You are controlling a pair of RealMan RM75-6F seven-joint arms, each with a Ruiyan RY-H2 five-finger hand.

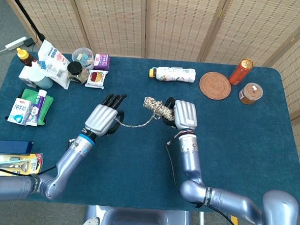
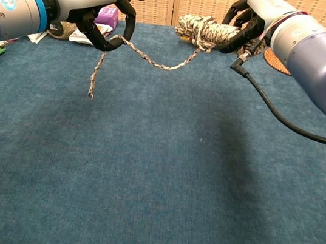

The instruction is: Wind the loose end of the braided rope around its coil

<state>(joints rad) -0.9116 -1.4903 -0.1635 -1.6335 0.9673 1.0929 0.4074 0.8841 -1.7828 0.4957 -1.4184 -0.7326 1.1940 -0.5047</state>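
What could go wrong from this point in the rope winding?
The loose end sags slack between the left hand and the coil, so the next wrap may lie loose. The tail hangs free below the left hand's fingers and might slip out. The right hand grips only one end of the coil, which could twist or unravel.

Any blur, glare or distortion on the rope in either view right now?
Head view: even light, braided rope coil sharp, no glare. Chest view: rope strands crisp, forearms loom large near the lens, right hand dark against the coil, soft shadow on the blue table.
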